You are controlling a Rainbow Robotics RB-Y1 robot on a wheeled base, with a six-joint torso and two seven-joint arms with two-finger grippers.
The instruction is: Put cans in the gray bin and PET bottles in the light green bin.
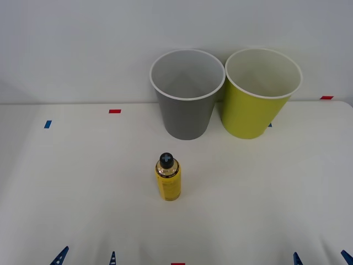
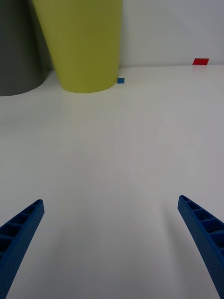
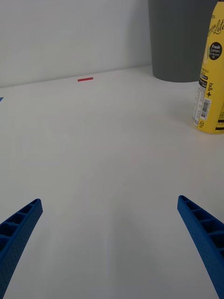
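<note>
1. Status from my remote seat: nothing is sorted yet, as far as I can judge. The yellow bottle (image 1: 168, 179) stands upright on the white table (image 1: 265, 193), out in the open near the middle, cap up.

2. The gray bin (image 1: 186, 94) and the light green bin (image 1: 260, 93) sit side by side at the back by the wall, gray on my robot's left, green on its right. Both look empty from the front view; I see only white insides.

3. The bottle stands in front of the gray bin and well apart from both, so it needs a diagonal carry toward the right to reach the green one.

4. Left gripper (image 3: 112, 243): fingers spread wide, holding nothing, low over the near edge of the table. Its wrist view shows the bottle ahead and off to one side, with the gray bin behind it.

5. Right gripper (image 2: 112, 243): also spread wide and empty, at the near edge on the right side, looking at the base of the green bin and a small blue tape mark (image 2: 121, 80).

6. I spot no cans on the table, so the gray bin may have no work this round.

7. What's left, in my read: basically everything. Reach, pinch the bottle, lift, drop it in the light green bin. 0 of 1 done.
</note>
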